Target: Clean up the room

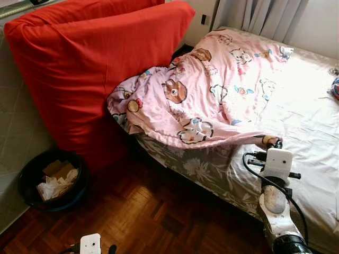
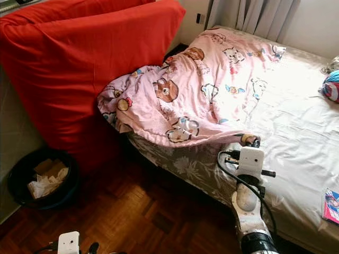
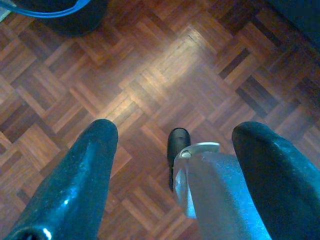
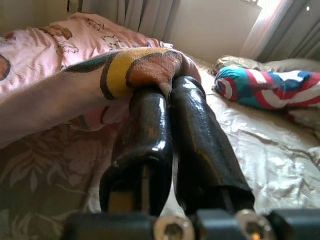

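A pink cartoon-print blanket (image 1: 212,90) lies bunched across the left half of the bed (image 1: 307,127), its edge hanging over the bed's side. My right gripper (image 1: 271,141) is at the bed's near edge, shut on a corner of that blanket (image 4: 145,67). The fingers (image 4: 145,135) are pressed together with the cloth pinched at their tips. My left gripper (image 3: 172,145) hangs low over the parquet floor (image 3: 165,60), open with nothing between its fingers.
A big red cushion (image 1: 90,69) leans against the wall left of the bed. A black bin (image 1: 50,180) with paper scraps stands on the floor below it. A striped colourful bundle (image 4: 270,87) lies on the far bed side, a booklet (image 2: 331,205) near its edge.
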You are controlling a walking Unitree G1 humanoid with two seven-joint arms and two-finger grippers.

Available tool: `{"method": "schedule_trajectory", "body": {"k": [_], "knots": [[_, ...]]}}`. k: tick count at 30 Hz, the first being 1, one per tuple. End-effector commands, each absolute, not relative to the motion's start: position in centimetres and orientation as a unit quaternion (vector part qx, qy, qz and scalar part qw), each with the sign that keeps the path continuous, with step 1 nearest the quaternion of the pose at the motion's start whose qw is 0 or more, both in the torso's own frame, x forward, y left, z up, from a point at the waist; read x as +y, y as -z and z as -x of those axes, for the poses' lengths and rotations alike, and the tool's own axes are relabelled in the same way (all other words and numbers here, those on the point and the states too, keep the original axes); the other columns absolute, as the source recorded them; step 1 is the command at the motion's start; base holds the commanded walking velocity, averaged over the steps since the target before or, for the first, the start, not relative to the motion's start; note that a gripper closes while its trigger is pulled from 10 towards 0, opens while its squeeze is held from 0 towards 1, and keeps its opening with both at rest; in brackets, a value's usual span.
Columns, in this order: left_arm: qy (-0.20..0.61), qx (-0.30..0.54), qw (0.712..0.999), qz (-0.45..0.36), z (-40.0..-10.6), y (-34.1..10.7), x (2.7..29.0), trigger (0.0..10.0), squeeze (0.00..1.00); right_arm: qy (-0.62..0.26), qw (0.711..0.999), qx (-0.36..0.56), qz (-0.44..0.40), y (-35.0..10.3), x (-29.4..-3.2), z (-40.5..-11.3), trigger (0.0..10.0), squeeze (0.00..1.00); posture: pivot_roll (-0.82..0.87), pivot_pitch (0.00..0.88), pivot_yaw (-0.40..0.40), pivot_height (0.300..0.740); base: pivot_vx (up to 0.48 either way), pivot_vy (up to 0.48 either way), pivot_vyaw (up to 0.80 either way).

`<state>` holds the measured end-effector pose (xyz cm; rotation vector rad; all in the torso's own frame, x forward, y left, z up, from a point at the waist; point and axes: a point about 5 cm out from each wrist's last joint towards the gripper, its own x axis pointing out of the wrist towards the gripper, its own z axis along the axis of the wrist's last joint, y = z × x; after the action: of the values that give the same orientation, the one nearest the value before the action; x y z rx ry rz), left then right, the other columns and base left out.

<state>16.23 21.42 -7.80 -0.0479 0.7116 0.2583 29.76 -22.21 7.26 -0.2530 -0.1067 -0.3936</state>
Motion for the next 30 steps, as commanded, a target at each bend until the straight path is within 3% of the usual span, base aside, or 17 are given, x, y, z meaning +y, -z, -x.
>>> {"method": "schedule_trajectory", "body": {"k": [1, 4, 8, 14, 26, 27, 28, 29, 30], "knots": [[-0.130, 0.364, 0.922, 0.022, -15.2, 8.3, 21.3, 10.0, 0.00, 0.192, 0.968, -0.058, 0.150, -7.2, -22.4, -29.0, 10.0, 0.00, 0.00, 0.126, -0.086, 0.740, 0.000, 0.000, 0.00], [-0.130, 0.365, 0.922, 0.022, -15.2, 8.3, 21.3, 10.0, 0.00, 0.181, 0.969, -0.052, 0.158, -6.9, -22.2, -28.6, 10.0, 0.00, -0.01, 0.125, -0.087, 0.740, 0.000, 0.000, 0.00], [-0.122, 0.366, 0.922, 0.019, -15.3, 8.3, 21.3, 10.0, 0.00, 0.160, 0.979, 0.082, 0.091, -2.8, -22.0, -27.7, 10.0, 0.00, -0.01, 0.128, -0.088, 0.740, 0.000, 0.000, 0.00], [-0.119, 0.365, 0.923, 0.017, -15.4, 8.3, 21.3, 10.0, 0.00, 0.142, 0.961, 0.227, 0.075, 1.1, -22.1, -26.1, 10.0, 0.00, -0.01, 0.133, -0.092, 0.740, 0.000, 0.000, 0.00], [-0.115, 0.367, 0.923, 0.011, -15.4, 8.3, 21.3, 10.0, 0.00, 0.097, 0.951, 0.288, 0.052, 2.8, -21.4, -25.4, 10.0, 0.02, -0.01, 0.140, -0.089, 0.740, 0.000, 0.000, 0.00], [-0.115, 0.367, 0.923, 0.011, -15.4, 8.3, 21.3, 10.0, 0.00, 0.090, 0.952, 0.289, 0.050, 2.8, -21.3, -25.4, 10.0, 0.15, -0.01, 0.140, -0.088, 0.740, 0.000, 0.000, 0.00], [-0.115, 0.367, 0.923, 0.011, -15.4, 8.3, 21.3, 10.0, 0.00, 0.090, 0.952, 0.289, 0.050, 2.8, -21.3, -25.4, 10.0, 0.15, -0.01, 0.140, -0.088, 0.740, 0.000, 0.000, 0.00], [-0.114, 0.367, 0.923, 0.011, -15.4, 8.3, 21.3, 10.0, 0.00, 0.089, 0.952, 0.290, 0.048, 2.8, -21.2, -25.4, 10.0, 0.60, -0.01, 0.140, -0.088, 0.740, 0.000, 0.000, 0.00], [-0.114, 0.368, 0.923, 0.010, -15.4, 8.3, 21.3, 10.0, 0.00, 0.089, 0.951, 0.291, 0.047, 2.9, -21.2, -25.4, 10.0, 0.60, -0.01, 0.140, -0.088, 0.740, 0.000, 0.000, 0.00]]}}
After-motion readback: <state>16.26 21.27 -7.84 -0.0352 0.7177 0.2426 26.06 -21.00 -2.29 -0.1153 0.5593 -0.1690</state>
